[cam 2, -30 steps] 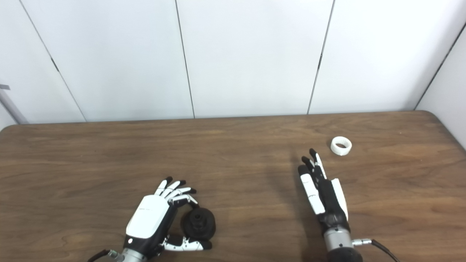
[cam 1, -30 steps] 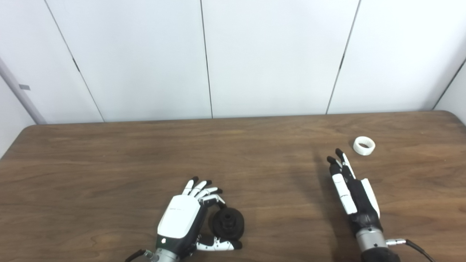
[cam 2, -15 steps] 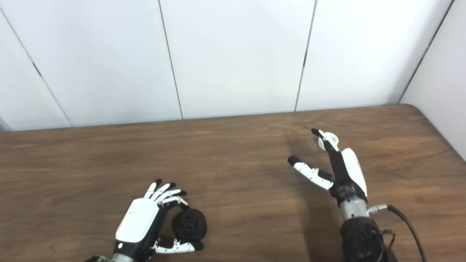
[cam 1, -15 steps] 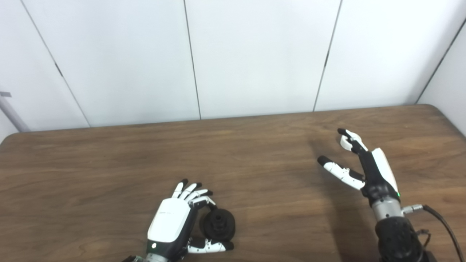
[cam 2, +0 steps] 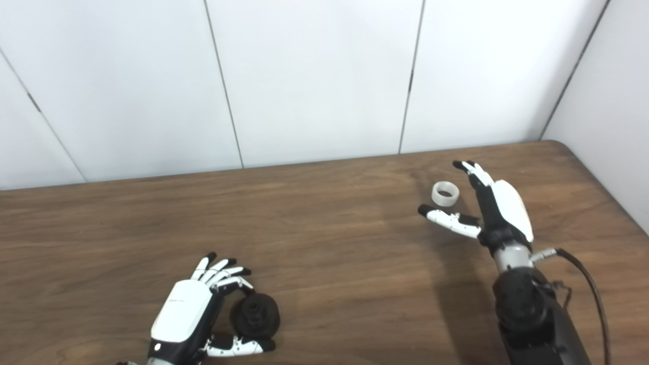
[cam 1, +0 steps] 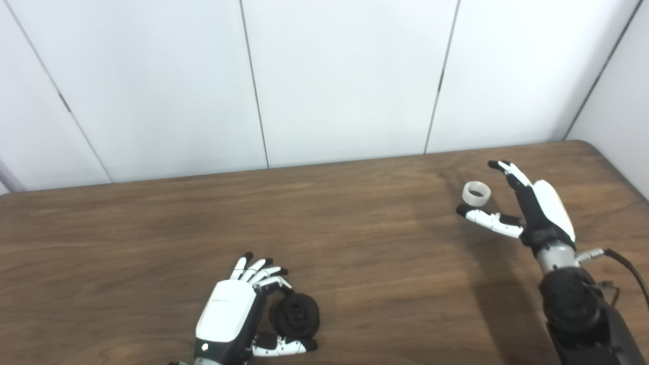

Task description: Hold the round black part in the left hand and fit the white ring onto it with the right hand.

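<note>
The round black part [cam 1: 297, 315] rests on the table near the front edge. My left hand [cam 1: 238, 317] lies against its left side, fingers curled over its top and thumb [cam 1: 284, 346] under its near side, loosely around it. The white ring [cam 1: 476, 192] lies flat on the table at the right. My right hand [cam 1: 527, 210] hovers just right of the ring, open, with its fingers [cam 2: 474, 172] reaching past the ring's far side and its thumb [cam 2: 446, 219] on the near side. The ring sits between them, apparently untouched.
The brown wooden table [cam 1: 152, 238] ends at a white panelled wall [cam 1: 329, 76]. Its rounded right corner [cam 2: 568, 149] lies just beyond my right hand. A cable [cam 1: 628, 268] trails from my right wrist.
My right hand has moved forward and right, turned and spread its thumb, so it now brackets the white ring. The camera has panned right. My left hand stays by the black part.
</note>
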### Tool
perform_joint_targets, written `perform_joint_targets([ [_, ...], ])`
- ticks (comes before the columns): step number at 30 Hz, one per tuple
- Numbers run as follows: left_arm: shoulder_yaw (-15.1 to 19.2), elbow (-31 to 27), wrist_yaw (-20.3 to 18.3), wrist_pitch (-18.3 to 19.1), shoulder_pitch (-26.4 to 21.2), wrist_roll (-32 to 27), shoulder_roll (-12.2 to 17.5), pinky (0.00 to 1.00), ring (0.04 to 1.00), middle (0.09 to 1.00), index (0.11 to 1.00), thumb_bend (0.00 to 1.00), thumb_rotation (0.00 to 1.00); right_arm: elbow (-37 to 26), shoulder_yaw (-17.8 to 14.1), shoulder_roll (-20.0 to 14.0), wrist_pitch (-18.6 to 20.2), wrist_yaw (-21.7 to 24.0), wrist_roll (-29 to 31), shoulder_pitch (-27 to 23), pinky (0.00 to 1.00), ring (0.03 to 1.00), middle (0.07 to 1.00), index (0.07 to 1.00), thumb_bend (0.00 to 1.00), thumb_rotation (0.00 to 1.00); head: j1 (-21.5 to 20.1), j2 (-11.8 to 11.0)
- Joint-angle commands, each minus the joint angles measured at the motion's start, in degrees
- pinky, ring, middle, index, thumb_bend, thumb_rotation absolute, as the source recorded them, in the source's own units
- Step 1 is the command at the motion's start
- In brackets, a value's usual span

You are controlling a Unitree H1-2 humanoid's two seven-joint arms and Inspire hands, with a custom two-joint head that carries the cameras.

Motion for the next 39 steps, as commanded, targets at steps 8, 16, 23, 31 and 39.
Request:
perform_joint_targets([
  [8, 0.6, 3.5, -0.8, -0.5, 2.7, 0.4, 2.3, 1.0, 0.89, 0.78, 0.483, 0.52, 0.05, 6.7, 2.0, -6.6, 3.1, 2.3, -4.1, -9.3, 1.0, 0.987, 0.958, 0.764, 0.76, 0.35, -1.6, 0.3],
  [16, 1.1, 3.2, -1.0, -0.7, 3.0, 0.3, 2.6, 1.0, 0.887, 0.777, 0.483, 0.52, 0.05, 14.4, 5.3, -9.1, 4.5, 4.3, -5.3, -14.6, 1.0, 1.0, 0.967, 0.739, 0.8, 0.3, -2.9, 0.4],
  [23, 1.4, 2.9, -1.3, -0.9, 3.1, 0.2, 2.8, 1.0, 0.887, 0.776, 0.482, 0.52, 0.05, 19.7, 8.1, -10.6, 7.2, 6.6, -6.8, -18.8, 1.0, 1.0, 0.975, 0.729, 0.87, 0.31, -3.2, 0.4],
  [31, 1.7, 2.2, -1.9, -0.6, 3.5, 0.3, 2.4, 1.0, 0.887, 0.774, 0.482, 0.52, 0.05, 23.2, 10.2, -11.0, 8.2, 7.0, -7.1, -21.0, 1.0, 1.0, 0.975, 0.717, 0.88, 0.31, -3.2, 0.4],
  [39, 1.9, 2.2, -1.8, -0.9, 3.6, 0.2, 2.3, 1.0, 0.881, 0.772, 0.482, 0.52, 0.05, 26.4, 10.6, -10.8, 7.8, 6.7, -6.4, -22.6, 1.0, 1.0, 0.969, 0.698, 0.87, 0.31, -2.9, 0.5],
])
